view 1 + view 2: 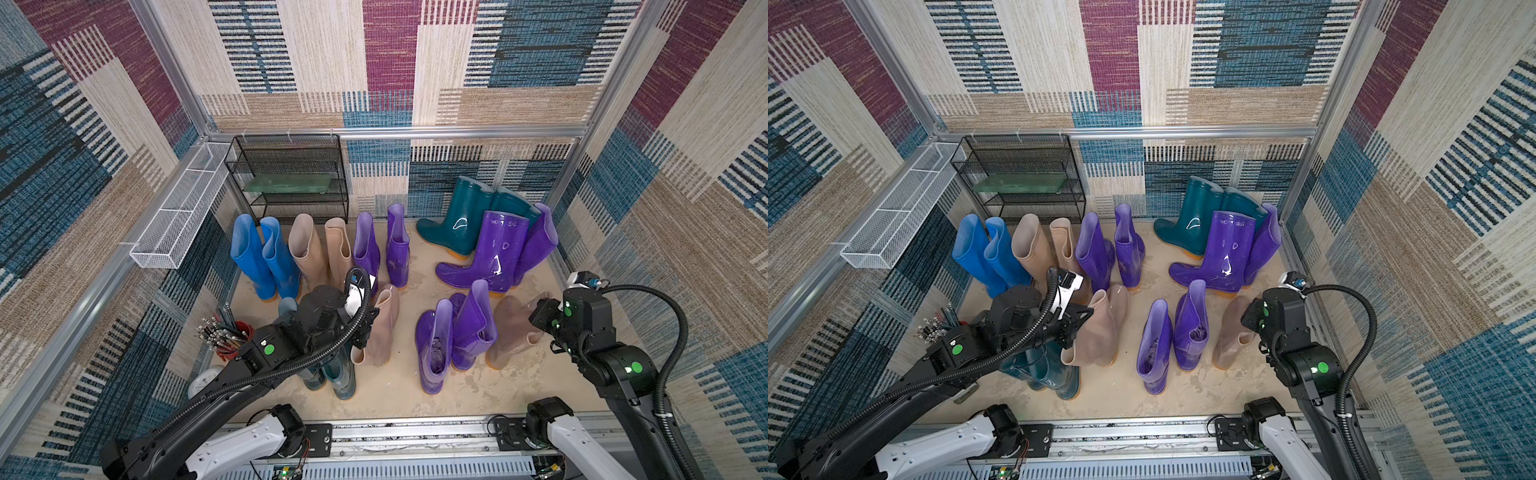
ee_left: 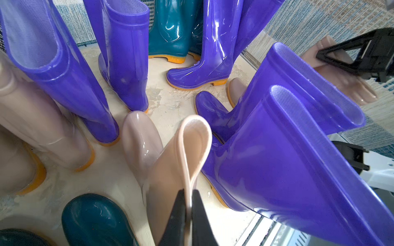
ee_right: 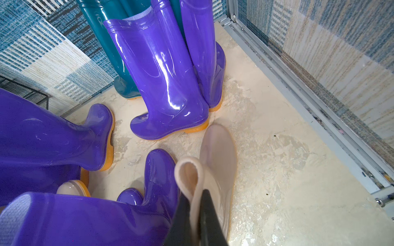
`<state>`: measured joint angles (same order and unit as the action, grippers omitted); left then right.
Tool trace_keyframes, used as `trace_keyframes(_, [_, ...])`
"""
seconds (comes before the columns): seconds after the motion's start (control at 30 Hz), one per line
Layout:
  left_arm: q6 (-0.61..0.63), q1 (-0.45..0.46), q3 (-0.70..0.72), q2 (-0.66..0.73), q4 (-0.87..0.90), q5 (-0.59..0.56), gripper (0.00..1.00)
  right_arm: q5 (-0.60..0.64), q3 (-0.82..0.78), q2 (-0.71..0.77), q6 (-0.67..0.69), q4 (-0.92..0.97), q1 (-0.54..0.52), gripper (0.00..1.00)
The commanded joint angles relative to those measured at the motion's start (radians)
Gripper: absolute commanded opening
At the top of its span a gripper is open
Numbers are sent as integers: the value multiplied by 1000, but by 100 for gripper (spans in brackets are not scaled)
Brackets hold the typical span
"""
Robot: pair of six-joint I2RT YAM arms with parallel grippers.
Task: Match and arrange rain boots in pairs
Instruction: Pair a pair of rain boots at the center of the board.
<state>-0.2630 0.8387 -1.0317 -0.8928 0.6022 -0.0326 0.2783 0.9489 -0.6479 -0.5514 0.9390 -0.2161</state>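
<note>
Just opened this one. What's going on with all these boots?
Each arm is pinching a short beige boot by its cuff. The left pincer is shut on the near-left beige boot, and the right pincer is shut on the near-right beige boot. Two short purple boots stand between them. Along the back, the blue boots and tall beige boots already stand as pairs.

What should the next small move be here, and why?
Probably lift the right beige boot slightly off the floor. The right gripper is shut on its rim, the left gripper on the left beige boot, so the pair is in hand; the purple boots stand between them and must be cleared.
</note>
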Motion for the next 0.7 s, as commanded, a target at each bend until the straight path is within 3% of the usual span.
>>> trace_keyframes(0.0, [-10, 0, 4, 11, 17, -36, 0, 1, 25, -4, 73, -64, -1, 0])
trace_keyframes(0.43, [-102, -1, -78, 22, 99, 11, 0, -66, 125, -33, 147, -57, -2, 0])
trace_keyframes(0.67, [-140, -2, -51, 19, 89, -17, 0, -101, 265, -77, 200, -76, -2, 0])
